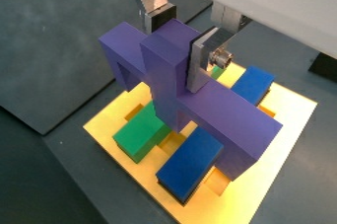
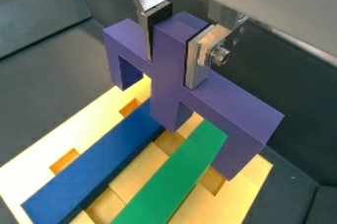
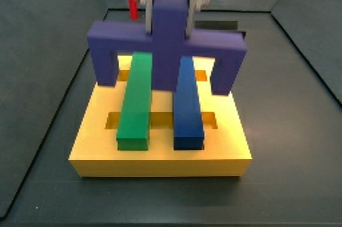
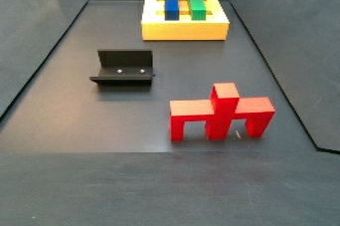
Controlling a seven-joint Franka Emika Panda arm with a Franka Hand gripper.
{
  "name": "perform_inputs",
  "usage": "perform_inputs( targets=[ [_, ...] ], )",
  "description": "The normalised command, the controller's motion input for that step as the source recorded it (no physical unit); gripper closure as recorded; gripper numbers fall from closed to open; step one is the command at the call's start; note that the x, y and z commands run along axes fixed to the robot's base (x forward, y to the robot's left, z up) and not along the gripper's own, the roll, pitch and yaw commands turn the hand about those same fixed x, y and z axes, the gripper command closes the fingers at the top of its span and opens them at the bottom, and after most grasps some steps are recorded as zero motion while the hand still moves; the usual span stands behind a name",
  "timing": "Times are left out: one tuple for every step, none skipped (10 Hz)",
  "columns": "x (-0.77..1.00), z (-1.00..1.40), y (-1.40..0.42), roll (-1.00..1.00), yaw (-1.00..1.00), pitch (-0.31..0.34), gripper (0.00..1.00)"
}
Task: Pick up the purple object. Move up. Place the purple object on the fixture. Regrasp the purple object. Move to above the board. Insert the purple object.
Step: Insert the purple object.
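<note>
My gripper point(image 1: 180, 38) is shut on the stem of the purple object point(image 1: 224, 110), one silver finger point(image 1: 204, 58) on each side. Both wrist views show this grip point(image 2: 178, 36). The purple object point(image 2: 224, 105) hangs crossbar-up over the yellow board point(image 1: 112, 119), its stem pointing down between the green bar point(image 2: 178, 184) and the blue bar point(image 2: 99, 174). In a side view the purple object point(image 3: 167, 41) spans the board's point(image 3: 160, 156) far end, with the gripper point(image 3: 171, 11) above it. I cannot tell whether it touches the board. The fixture point(image 4: 123, 68) stands bare on the floor.
A red piece point(image 4: 220, 113) of similar shape stands upright on the dark floor near the front, right of the fixture. The board point(image 4: 186, 31) sits at the far end of the walled grey tray.
</note>
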Motion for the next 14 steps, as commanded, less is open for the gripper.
perform_inputs(
  targets=[
    [-0.13,-0.65,0.00,-0.14,-0.07,-0.220,1.00],
    [-0.05,-0.54,0.02,-0.13,0.00,-0.186,1.00],
    [0.00,-0.34,0.08,-0.08,0.08,-0.107,1.00],
    [0.00,-0.20,0.03,-0.01,0.14,-0.034,1.00],
    [0.03,-0.12,0.00,0.00,0.18,0.000,1.00],
    [0.00,-0.19,0.00,0.02,0.17,0.000,1.00],
    [0.00,-0.32,-0.08,0.11,0.17,0.000,1.00],
    [0.00,-0.43,-0.05,0.09,0.16,-0.013,1.00],
    [0.00,-0.40,-0.08,0.06,0.13,-0.014,1.00],
    [0.02,-0.33,-0.08,0.02,0.04,-0.016,1.00],
    [0.09,-0.23,-0.11,0.00,0.01,-0.004,1.00],
    [0.08,-0.18,-0.05,0.04,0.00,0.000,1.00],
    [-0.07,-0.22,0.00,0.02,-0.12,0.000,1.00],
    [-0.09,-0.16,-0.01,-0.03,-0.18,-0.044,1.00]
  ],
)
